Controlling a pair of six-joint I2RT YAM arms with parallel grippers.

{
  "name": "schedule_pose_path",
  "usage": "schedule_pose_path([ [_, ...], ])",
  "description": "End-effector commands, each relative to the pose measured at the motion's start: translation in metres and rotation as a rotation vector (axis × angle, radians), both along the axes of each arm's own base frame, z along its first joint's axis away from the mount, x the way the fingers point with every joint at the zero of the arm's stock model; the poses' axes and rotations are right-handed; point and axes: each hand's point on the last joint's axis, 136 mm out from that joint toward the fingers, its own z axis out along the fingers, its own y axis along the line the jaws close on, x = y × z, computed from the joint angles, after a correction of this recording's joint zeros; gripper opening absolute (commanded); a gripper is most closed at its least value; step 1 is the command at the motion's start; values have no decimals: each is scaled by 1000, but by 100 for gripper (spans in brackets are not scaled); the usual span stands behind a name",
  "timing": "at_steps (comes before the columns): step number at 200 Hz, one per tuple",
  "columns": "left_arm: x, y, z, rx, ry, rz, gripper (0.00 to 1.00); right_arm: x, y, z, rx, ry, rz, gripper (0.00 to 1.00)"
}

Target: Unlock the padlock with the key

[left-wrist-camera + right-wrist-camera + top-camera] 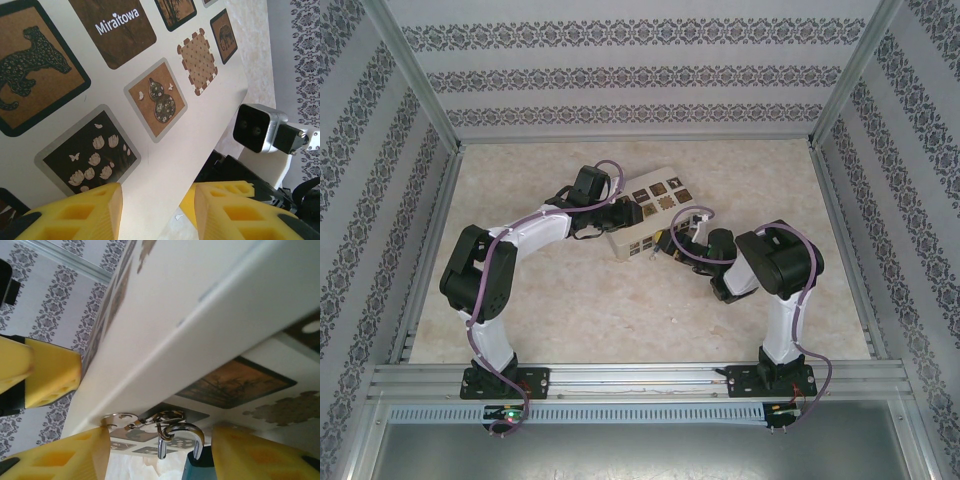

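padlock (198, 446): blue body, silver shackle hooked through the clasp (120, 419) of the cream picture box (165, 325) | box: mid-bench (620, 310), nearer the far edge | right claw (160, 452): open, fingers either side of the padlock, gripping nothing | left claw (157, 197): part-open astride the box edge, grip unclear

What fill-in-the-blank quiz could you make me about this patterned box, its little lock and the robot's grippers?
1. The white word printed on the box is ___.
2. The padlock hanging at the box's edge has a silvery shackle and a ___ body.
3. The left gripper and the right gripper both have ___ fingers.
Missing words: Miraitowa; blue; yellow.
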Motion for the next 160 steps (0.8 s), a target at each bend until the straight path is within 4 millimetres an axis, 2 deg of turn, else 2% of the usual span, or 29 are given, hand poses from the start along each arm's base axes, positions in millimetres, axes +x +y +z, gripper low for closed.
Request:
schedule_pose_path([
  [1,-20,0,-32,42,110,-15,42,-3,8,-8,-27,4,44,56],
  [69,-19,0,-33,41,109,-16,42,-5,14,11,-5,-70,90,46],
  [160,-20,0,-34,44,109,-17,42,-9,10,12,-19,-75,88,27],
])
